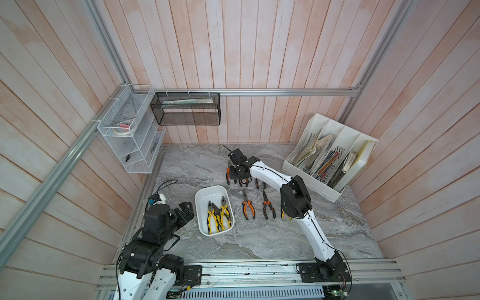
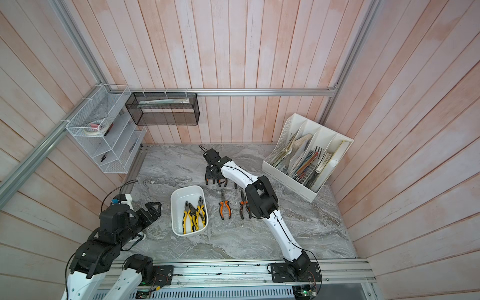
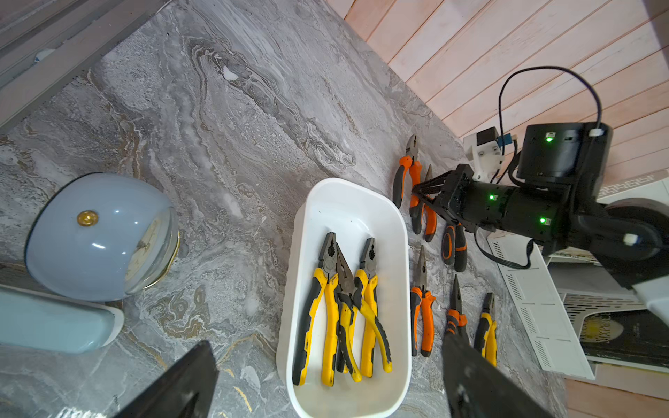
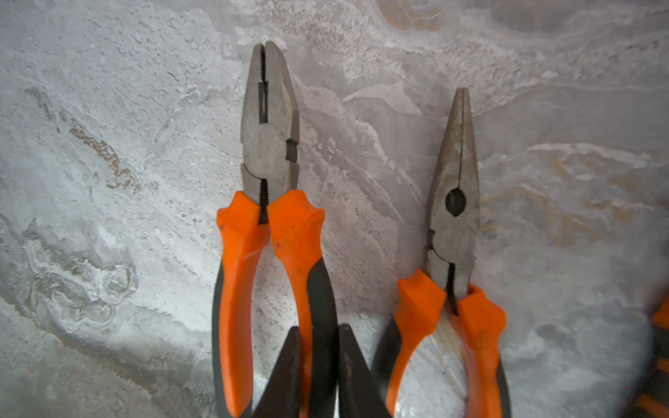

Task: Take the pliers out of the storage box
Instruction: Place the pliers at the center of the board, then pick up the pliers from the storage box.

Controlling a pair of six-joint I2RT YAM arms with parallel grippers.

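Marble tabletop (image 1: 259,241) carries the storage box (image 1: 209,193), loose pliers (image 1: 246,200) and a file organizer (image 1: 301,174).

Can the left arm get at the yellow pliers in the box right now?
Probably yes. The left pincer hangs open beside the box, whose top is uncovered, with the yellow pliers lying exposed inside. The right pincer grips orange pliers farther back, out of the way.

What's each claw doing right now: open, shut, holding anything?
Left claw: open, holding nothing.
Right claw: shut on one handle of the orange-and-black-handled metal combination pliers.
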